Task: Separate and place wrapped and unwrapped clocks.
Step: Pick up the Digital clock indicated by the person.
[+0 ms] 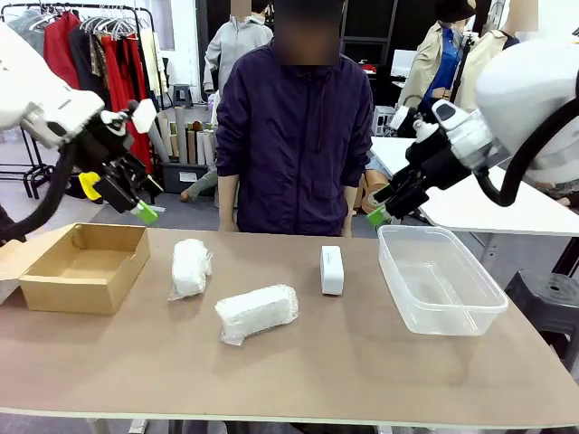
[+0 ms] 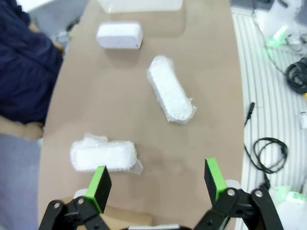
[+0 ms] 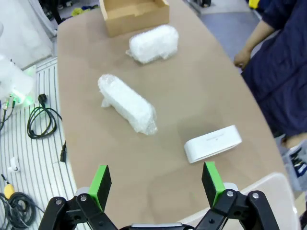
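One long brown surface (image 1: 317,371) carries everything, and it looks laid out for sorting: containers at the two ends, clocks loose in the middle. Across it stands a person (image 1: 294,136) in a dark jacket, close to the far edge with arms down and hands off the surface, so nobody is reaching into the working space.

At the robot's left end sits an open brown cardboard box (image 1: 63,294), and at its right end a clear plastic tub (image 1: 396,271); both look empty. I would guess one is for the wrapped clocks and the other for the bare one, though nothing shows which is which.

Between them lie the task's things. One wrapped clock (image 1: 190,268), a lumpy white bundle in bubble wrap, lies near the box. The second wrapped clock (image 1: 257,313) lies nearer the robot's edge, turned at an angle, apart from the first. The unwrapped clock (image 1: 332,269), a small smooth white block, sits on its own near the tub. None of the three touches another, so each can be taken without nudging its neighbour. The loose wrap ends could make those bundles slip or snag.

Last are the tools. The left gripper (image 2: 156,179) hangs above the box end, jaws spread wide and holding nothing, with the first bundle just ahead of it. The right gripper (image 3: 156,179) hangs by the tub's far corner, equally wide and empty, with the bare block nearest to it. Nothing has been sorted yet.
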